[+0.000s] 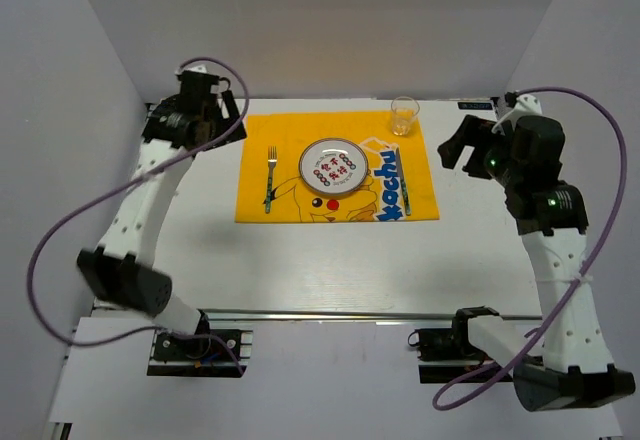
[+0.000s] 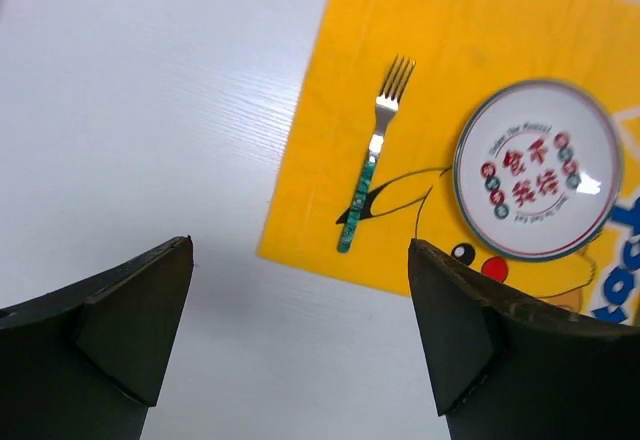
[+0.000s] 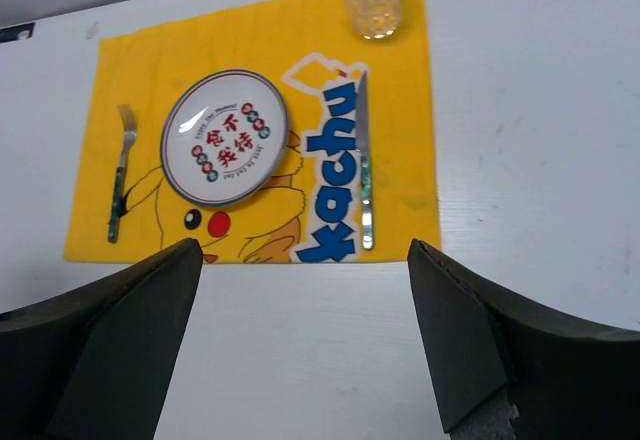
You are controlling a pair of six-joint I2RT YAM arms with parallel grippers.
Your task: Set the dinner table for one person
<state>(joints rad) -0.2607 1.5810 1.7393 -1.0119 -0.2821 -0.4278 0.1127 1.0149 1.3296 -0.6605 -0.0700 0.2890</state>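
While the left gripper and right gripper hang open and empty, the dinner table carries the placemat at far centre; plate, fork, knife and glass rest on the placemat; the setting is judged complete; only withdrawing the arms appears left.

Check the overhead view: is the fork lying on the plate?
No, the fork lies flat on the yellow placemat, apart from the plate and to its left.
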